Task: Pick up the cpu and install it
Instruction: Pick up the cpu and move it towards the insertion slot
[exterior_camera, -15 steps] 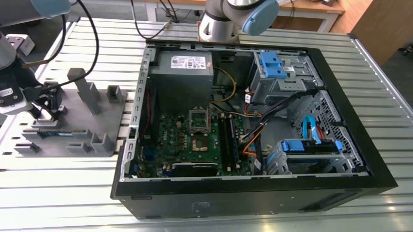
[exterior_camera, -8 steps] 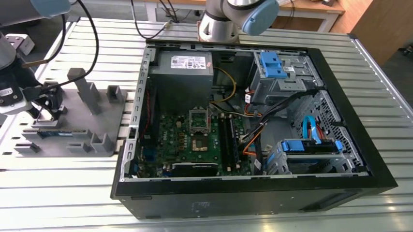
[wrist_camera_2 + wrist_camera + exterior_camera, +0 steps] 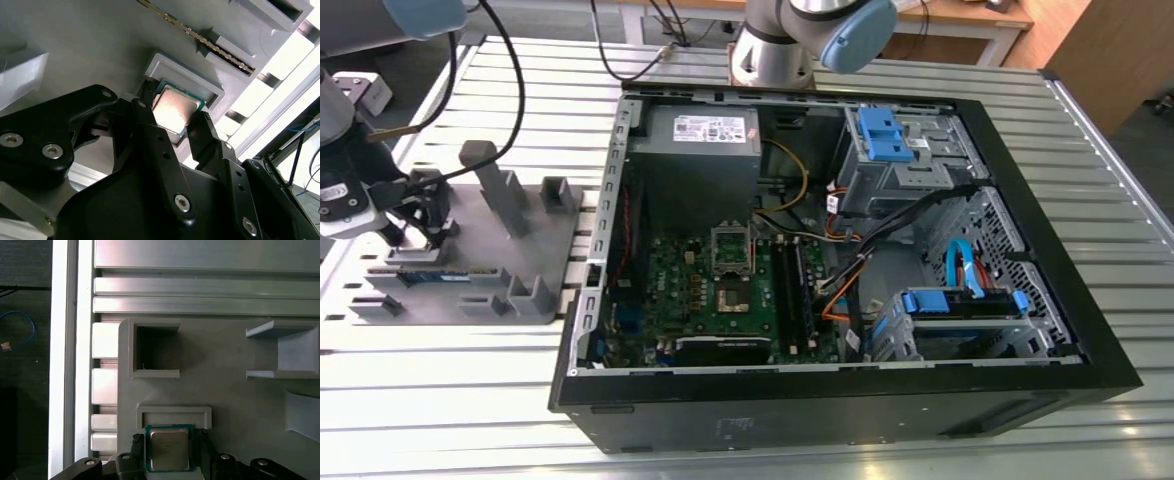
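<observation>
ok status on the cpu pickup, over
gripper astride cpu, grip unclear. cpu lying in grey fixture pocket. memory stick slotted nearby, apart from it.

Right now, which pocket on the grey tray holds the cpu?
The low-walled pocket straddled by the gripper; the cpu lies flat there, while the deeper square pocket is empty.

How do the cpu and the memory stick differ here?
The small square silvery-topped cpu lies flat in a walled nest; the long narrow memory stick with a gold-toothed edge sits in slotted blocks. The cpu is at the tool's tip; the memory stick is apart from it. Both are on the grey fixture plate.
</observation>
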Tool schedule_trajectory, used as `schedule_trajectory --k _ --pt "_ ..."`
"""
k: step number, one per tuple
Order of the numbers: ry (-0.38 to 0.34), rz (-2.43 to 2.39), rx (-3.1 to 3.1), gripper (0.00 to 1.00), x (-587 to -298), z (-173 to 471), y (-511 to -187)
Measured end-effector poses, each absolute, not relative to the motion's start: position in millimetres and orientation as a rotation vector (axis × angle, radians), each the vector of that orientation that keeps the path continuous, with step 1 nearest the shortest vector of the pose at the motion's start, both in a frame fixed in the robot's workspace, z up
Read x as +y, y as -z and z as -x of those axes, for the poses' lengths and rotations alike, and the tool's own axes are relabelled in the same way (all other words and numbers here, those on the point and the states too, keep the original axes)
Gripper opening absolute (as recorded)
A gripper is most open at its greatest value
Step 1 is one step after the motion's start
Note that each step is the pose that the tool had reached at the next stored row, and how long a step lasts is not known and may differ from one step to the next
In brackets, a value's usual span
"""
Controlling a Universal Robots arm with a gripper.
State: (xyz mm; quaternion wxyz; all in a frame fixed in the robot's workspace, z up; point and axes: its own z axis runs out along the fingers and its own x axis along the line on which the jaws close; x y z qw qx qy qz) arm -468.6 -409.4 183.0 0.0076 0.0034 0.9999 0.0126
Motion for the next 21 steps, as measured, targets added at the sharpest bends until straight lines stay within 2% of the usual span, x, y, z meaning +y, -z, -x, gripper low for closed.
schedule_trajectory --k 9,10,11,21 --pt "-0.040 -0.011 3.126 0.54 -409.4 468.6 -182.5" --pt "-0.040 -0.011 3.126 0.53 -409.4 468.6 -182.5" --pt "-0.039 -0.011 3.126 0.47 -409.4 468.6 -182.5" --pt "-0.040 -0.011 3.126 0.47 -409.3 468.5 -183.3"
